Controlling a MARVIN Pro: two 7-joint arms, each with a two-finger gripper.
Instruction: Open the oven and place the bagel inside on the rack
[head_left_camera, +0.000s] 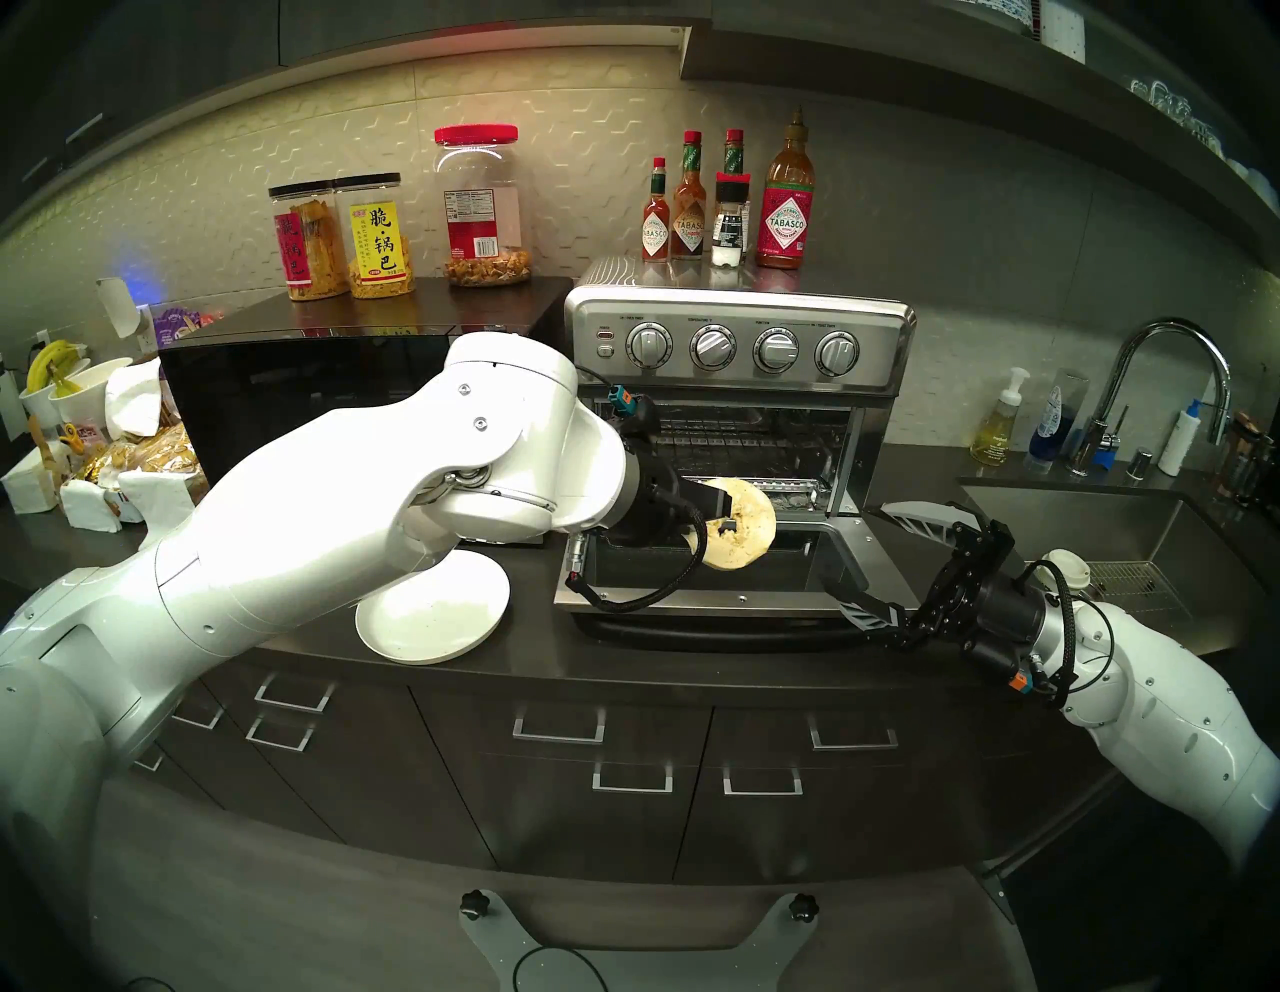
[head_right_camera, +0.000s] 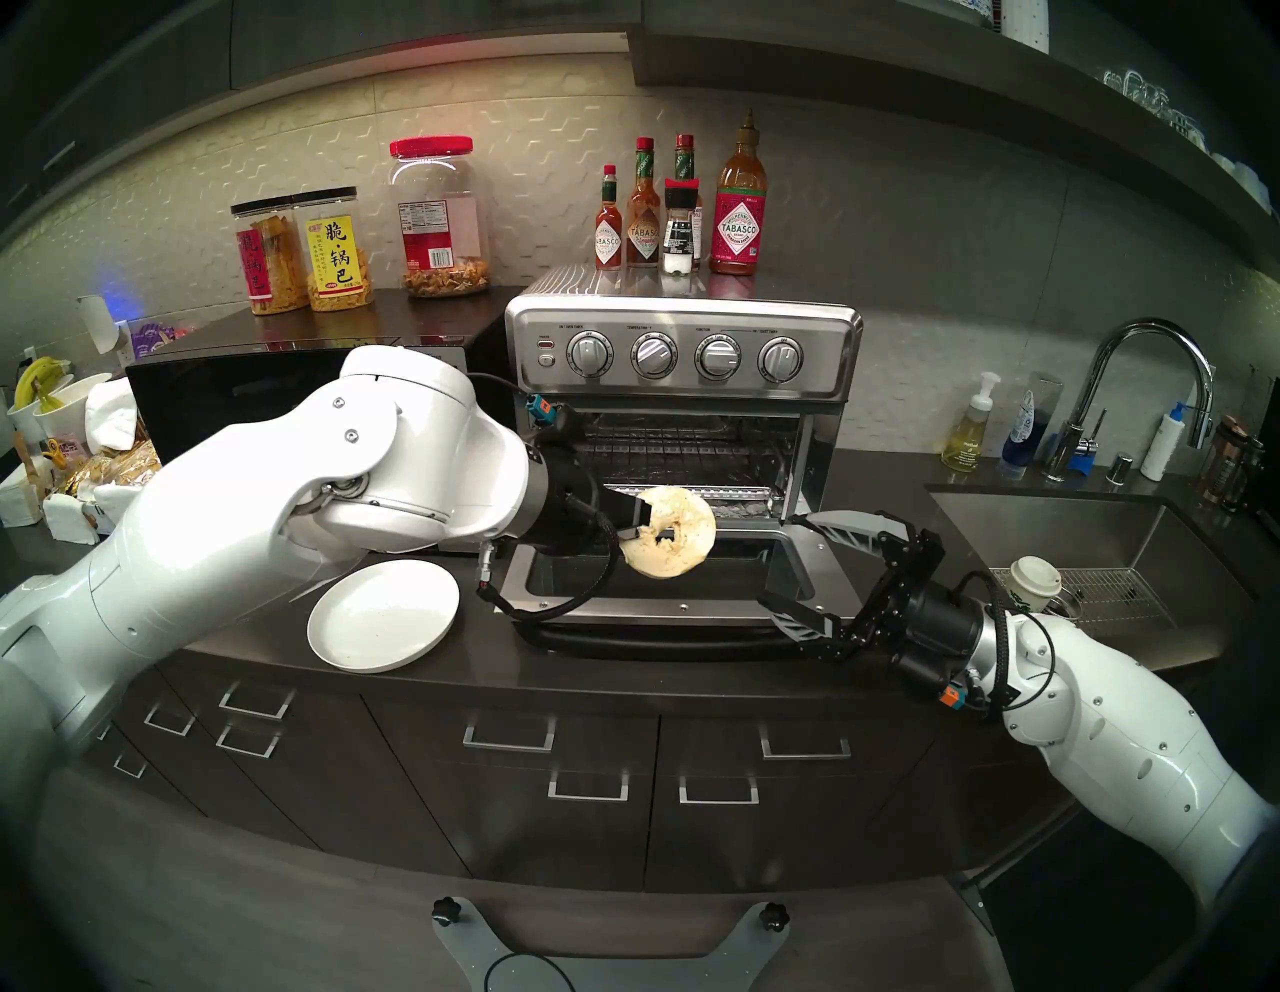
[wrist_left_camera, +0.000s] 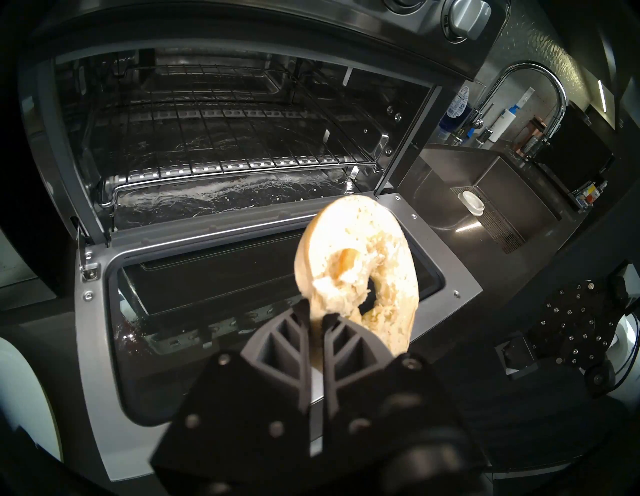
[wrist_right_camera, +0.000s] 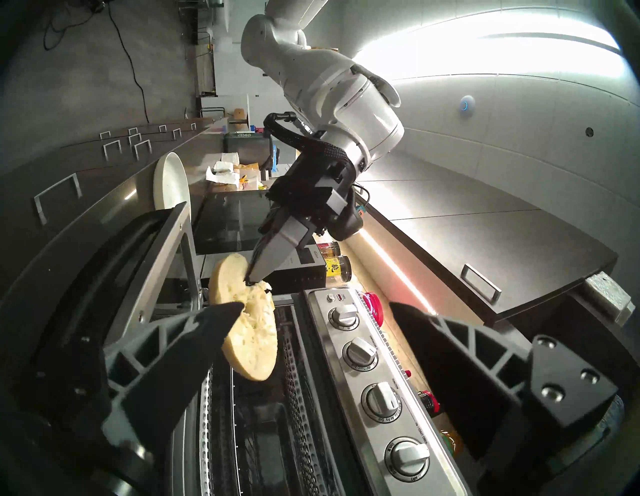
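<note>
Holding the bagel (head_left_camera: 740, 524) pinched by its rim, the left gripper (head_left_camera: 724, 516) hung over the lowered glass door (wrist_left_camera: 242, 273) of the toaster oven (head_left_camera: 748, 332), with the emptied white plate (head_left_camera: 429, 609) on the counter at about eight o'clock from it. The bagel stood tilted on edge, just short of the cavity mouth and clear of the wire rack (wrist_left_camera: 221, 138), which lay at about eleven o'clock from it in the left wrist view. At three o'clock of the door, the right gripper (head_left_camera: 893, 568) moved slowly toward the bagel with its fingers spread wide and empty, beside the door's corner. The opening step looked finished and the carry-in was in hand; the next move probably called for bringing the open right gripper to the bagel, levelling the bagel flat above the rack's wires, then letting go.
</note>
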